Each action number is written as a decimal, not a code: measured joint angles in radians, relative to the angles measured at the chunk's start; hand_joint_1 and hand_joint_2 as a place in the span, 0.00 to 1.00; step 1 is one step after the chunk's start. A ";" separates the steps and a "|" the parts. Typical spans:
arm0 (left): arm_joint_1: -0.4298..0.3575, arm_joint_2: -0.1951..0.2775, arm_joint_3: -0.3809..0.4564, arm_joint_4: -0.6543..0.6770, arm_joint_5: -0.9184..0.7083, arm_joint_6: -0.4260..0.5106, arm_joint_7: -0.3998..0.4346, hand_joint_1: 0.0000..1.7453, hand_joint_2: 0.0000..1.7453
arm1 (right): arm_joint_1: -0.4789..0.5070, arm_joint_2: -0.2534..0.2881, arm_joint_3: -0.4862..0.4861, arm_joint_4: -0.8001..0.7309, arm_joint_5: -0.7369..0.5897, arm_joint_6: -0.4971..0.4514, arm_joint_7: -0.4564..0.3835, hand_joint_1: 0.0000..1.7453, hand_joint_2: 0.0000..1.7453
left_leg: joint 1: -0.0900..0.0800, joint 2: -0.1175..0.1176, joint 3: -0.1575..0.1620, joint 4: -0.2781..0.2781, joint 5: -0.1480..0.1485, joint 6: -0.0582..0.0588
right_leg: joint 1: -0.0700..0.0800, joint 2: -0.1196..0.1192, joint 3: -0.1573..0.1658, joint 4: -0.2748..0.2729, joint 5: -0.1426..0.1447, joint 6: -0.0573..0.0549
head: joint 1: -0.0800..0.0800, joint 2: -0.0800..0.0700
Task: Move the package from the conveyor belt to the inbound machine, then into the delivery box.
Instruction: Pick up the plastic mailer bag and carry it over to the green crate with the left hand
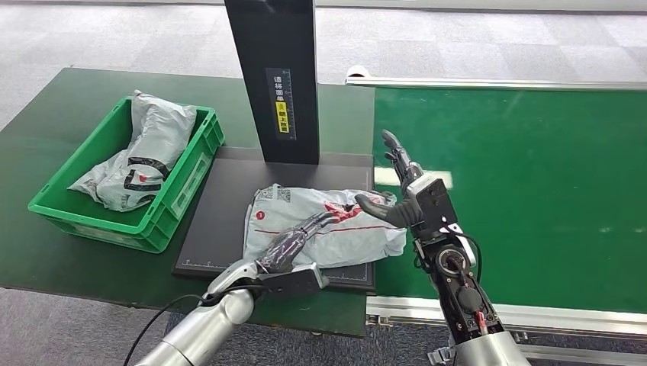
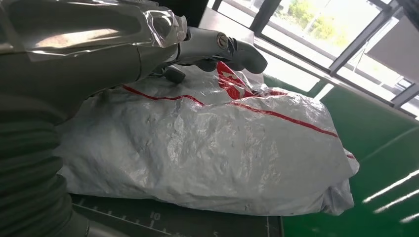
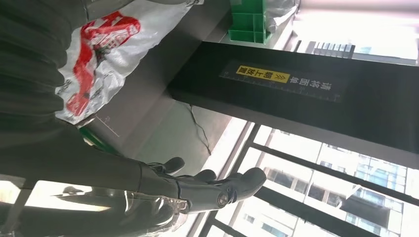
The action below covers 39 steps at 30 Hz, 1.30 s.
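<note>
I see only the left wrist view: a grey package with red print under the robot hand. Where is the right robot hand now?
Observer: The right robot hand is raised by the package's right end, fingers apart, holding nothing.
Operator: Is the package on the belt or on the machine?
Observer: On the machine's black plate, in front of the dark post.
Operator: And the delivery box?
Observer: The green crate stands on the robot's left of the plate, with other grey packages inside.
</note>
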 joint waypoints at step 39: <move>0.053 0.105 0.196 -0.509 0.068 0.377 0.039 0.00 1.00 | 0.105 -0.049 -0.074 -0.067 -0.006 -0.074 -0.010 0.00 1.00 | 0.000 0.000 -0.001 0.000 0.000 0.000 | 0.000 0.000 0.000 0.000 0.000 0.000 | 0.000 0.000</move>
